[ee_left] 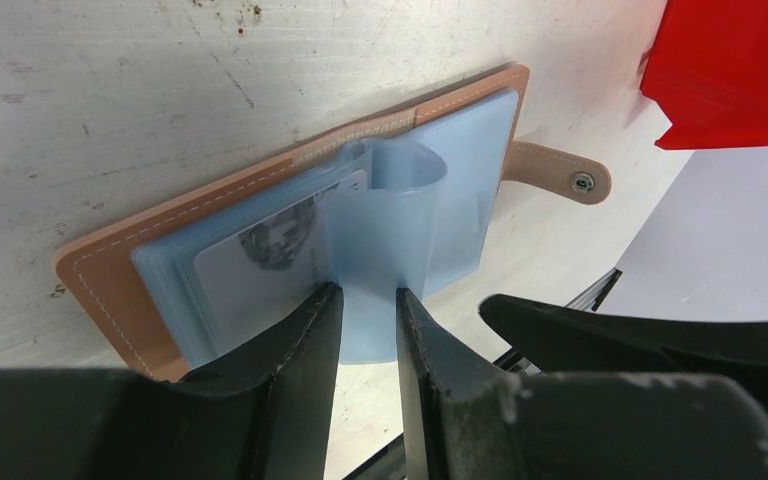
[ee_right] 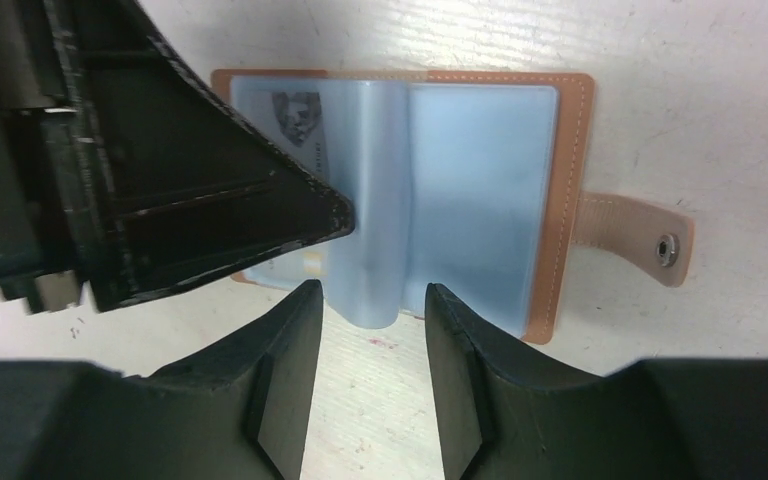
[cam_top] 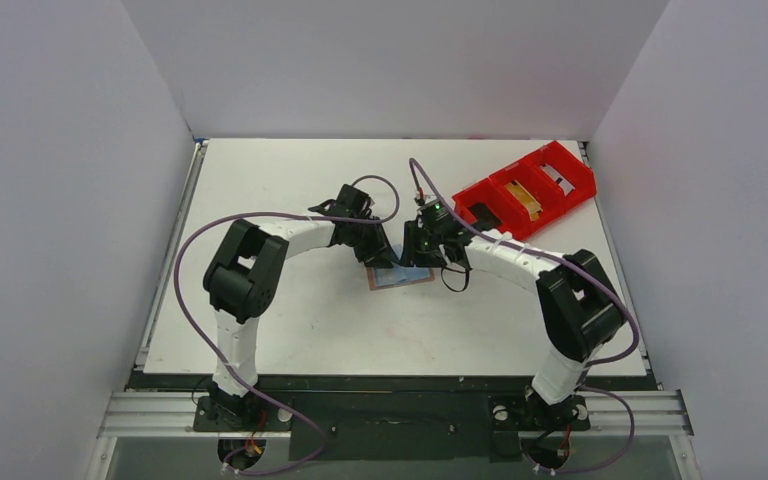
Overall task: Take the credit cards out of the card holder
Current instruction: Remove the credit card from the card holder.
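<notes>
The card holder (cam_top: 401, 278) is laid open and flat around the middle of the table (cam_top: 290, 330), a touch closer to the near edge than the far one. Its long axis is lined up roughly with the near edge, just slightly skewed. The tan cover is faced down and the pale blue sleeves up.

The snap tab (ee_right: 635, 240) is stuck out from the short end that's turned toward the right edge. One sleeve (ee_left: 380, 250) is stood up from the spine and curled over at the top. A card (ee_left: 275, 245) with a printed face is seen tucked in the half away from the tab.

The left gripper (ee_left: 368, 310) is set at the holder's left side. Its fingers are only narrowly parted, with the raised sleeve showing in the gap, and whether it's actually pinched can't be told. The right gripper (ee_right: 372, 290) is set at the right side. Its fingers are spread wider, either side of the sleeve's end edge, with slivers of table visible between, so nothing is gripped.

Both wrists are crowded tight over the holder. Bare tabletop is seen toward the near edge, the left edge and the far edge. The far right corner is taken up by the red tray (ee_left: 730, 70), well apart from the holder.
</notes>
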{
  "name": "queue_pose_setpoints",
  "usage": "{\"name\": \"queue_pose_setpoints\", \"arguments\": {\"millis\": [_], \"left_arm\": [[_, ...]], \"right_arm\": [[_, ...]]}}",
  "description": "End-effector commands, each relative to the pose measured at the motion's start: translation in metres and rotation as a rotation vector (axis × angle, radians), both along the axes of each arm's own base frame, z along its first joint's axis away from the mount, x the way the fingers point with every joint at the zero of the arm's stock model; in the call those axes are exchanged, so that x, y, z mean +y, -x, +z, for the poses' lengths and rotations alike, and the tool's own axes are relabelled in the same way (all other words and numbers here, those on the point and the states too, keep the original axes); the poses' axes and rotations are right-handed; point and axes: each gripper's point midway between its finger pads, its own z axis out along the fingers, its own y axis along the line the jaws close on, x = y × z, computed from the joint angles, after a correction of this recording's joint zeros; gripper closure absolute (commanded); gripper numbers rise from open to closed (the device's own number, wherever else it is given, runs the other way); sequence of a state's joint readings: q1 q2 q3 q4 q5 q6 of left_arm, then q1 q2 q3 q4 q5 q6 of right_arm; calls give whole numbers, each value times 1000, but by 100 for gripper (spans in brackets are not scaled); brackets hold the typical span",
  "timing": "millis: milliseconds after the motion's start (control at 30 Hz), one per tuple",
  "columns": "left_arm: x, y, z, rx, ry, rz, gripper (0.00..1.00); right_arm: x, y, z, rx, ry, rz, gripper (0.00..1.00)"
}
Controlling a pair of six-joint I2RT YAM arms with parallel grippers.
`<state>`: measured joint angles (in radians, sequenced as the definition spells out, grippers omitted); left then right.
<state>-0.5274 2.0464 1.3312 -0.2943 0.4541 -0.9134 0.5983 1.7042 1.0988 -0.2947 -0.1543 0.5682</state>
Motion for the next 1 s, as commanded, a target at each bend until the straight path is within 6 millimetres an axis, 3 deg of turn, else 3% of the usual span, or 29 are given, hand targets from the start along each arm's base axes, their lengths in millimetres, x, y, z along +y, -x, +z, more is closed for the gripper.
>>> {"name": "queue_pose_setpoints", "arguments": {"millis": [0, 400, 500, 600, 800, 967], "left_arm": [[-10, -12, 9, -36, 37, -7, 76], [-10, -12, 9, -40, 43, -9, 76], [-8, -10, 9, -40, 39, -9, 76], [-2, -11, 18, -65, 33, -1, 76], [38, -14, 35, -142, -60, 64, 67], [71, -5, 28, -152, -147, 107, 66]], "right_arm": [[11, -4, -5, -26, -18, 27, 62], [20, -3, -31, 30, -6, 32, 65], [21, -4, -35, 45, -24, 28, 77], [25, -4, -37, 73, -82, 24, 98], [55, 3, -32, 149, -312, 101, 100], [74, 5, -25, 196, -495, 140, 100]]}}
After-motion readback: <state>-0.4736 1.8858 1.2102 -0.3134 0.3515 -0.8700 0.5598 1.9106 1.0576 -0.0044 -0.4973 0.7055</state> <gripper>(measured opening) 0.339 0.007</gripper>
